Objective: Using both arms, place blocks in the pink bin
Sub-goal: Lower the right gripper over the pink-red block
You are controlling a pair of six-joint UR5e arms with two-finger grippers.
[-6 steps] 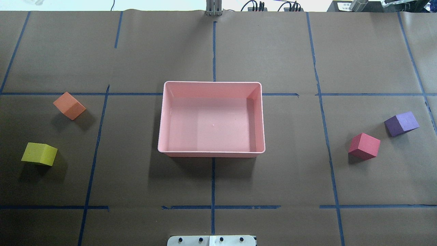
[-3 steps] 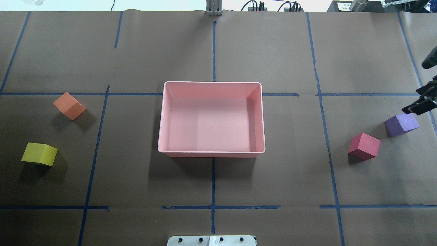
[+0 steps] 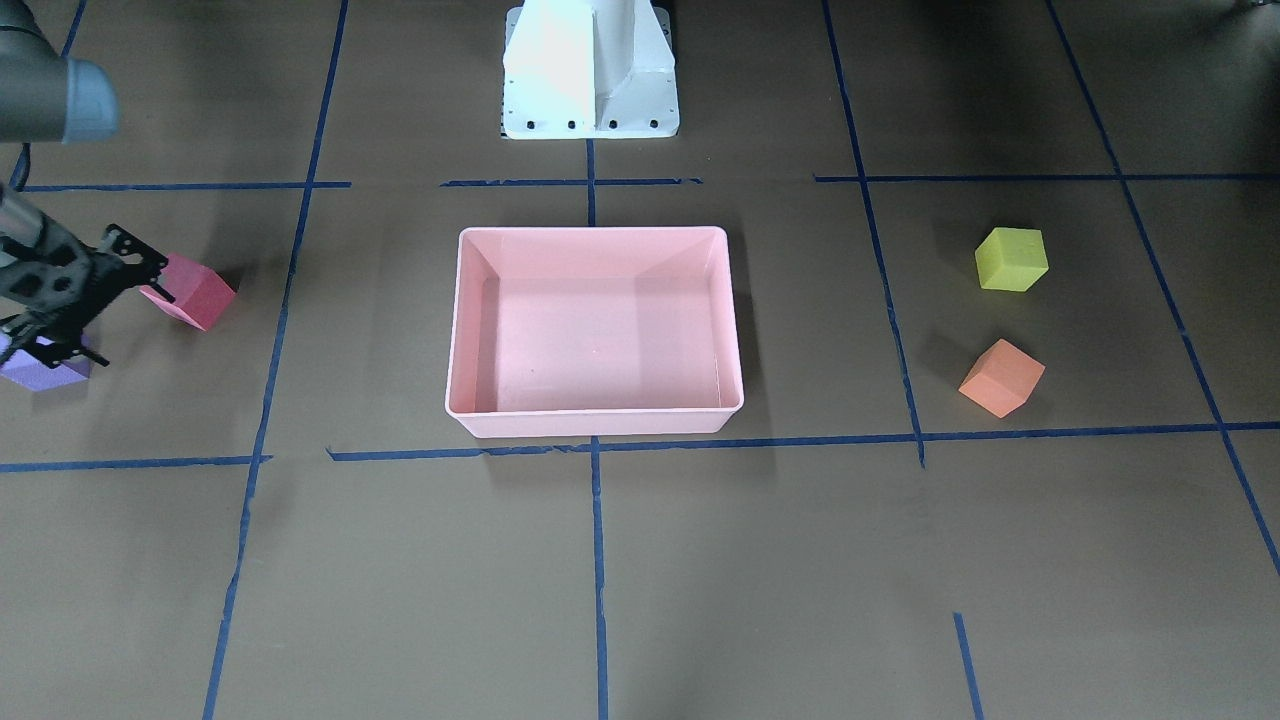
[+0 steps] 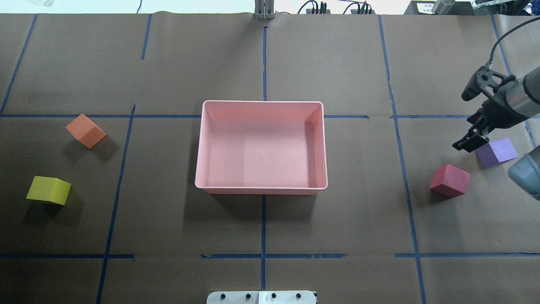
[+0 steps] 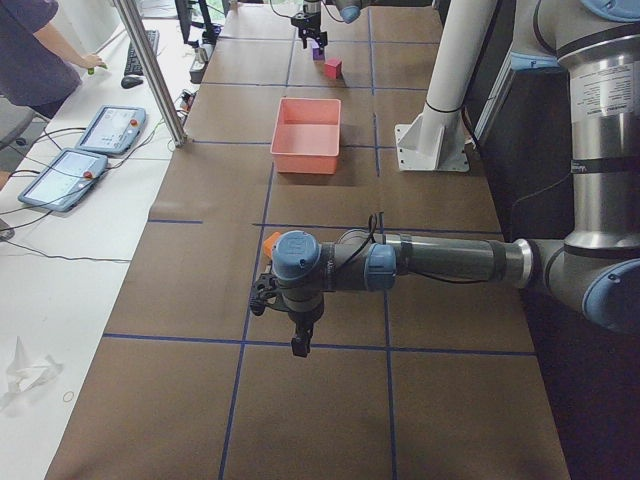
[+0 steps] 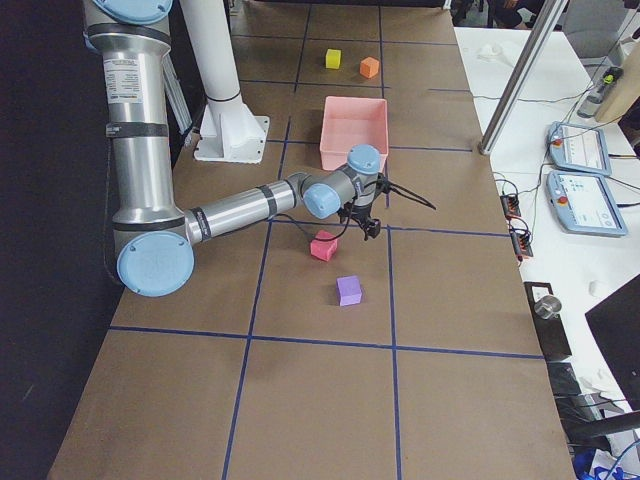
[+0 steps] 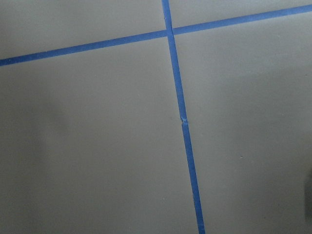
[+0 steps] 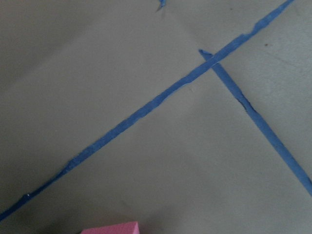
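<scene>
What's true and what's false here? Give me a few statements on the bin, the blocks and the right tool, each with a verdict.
1. The pink bin has no block in it. True.
2. The orange block and the yellow-green block lie on the robot's right. False: they lie on its left; the red block and the purple block are on its right.
3. The right tool grips the purple block. False: it is open and holds nothing.
4. The red block lies nearer the bin than the purple block. True.

Bin [image 4: 261,102] light pink. Red block [image 4: 450,180], purple block [image 4: 498,151], orange block [image 4: 85,131], yellow-green block [image 4: 48,190]. Worktop [image 4: 168,63] brown, blue tape [image 4: 263,228] grid. Arm [image 4: 517,99] grey, light-blue caps. Base [image 3: 590,70] white.
</scene>
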